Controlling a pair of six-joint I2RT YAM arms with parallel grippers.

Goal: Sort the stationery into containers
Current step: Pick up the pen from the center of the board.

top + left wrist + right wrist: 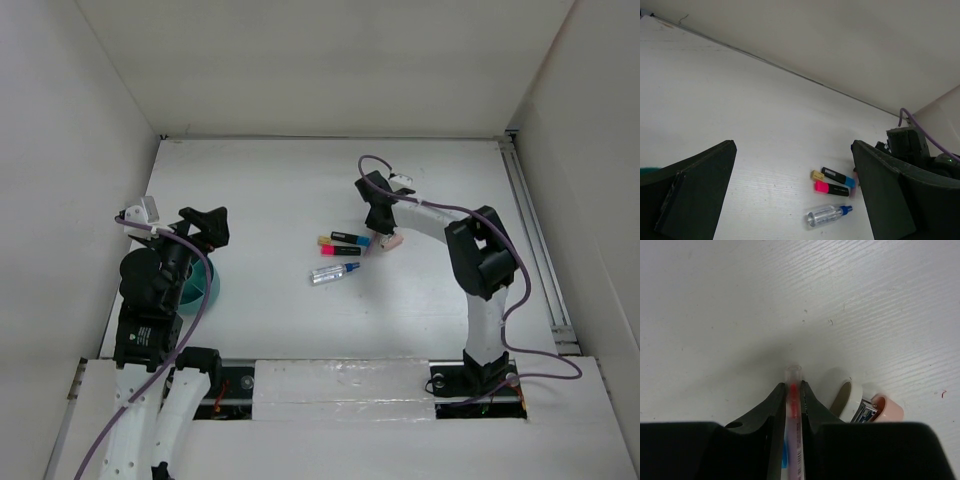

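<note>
My right gripper (378, 222) is down at the table, shut on a thin clear pen with a red core (794, 373); the jaws (792, 387) pinch it along its length. To its left lie a black marker with a blue end (350, 238), a yellow piece (324, 240), a black marker with a pink end (340, 250) and a clear blue-capped bottle (333, 272). They also show in the left wrist view (831, 188). The teal cup (208, 287) is mostly hidden under my left arm. My left gripper (205, 228) is open and empty above it. No orange pencils are in view.
A white tape roll (840, 390) and a pinkish-beige piece with a metal part (887, 409) lie just right of my right fingers; the piece also shows in the top view (392, 241). White walls enclose the table on three sides.
</note>
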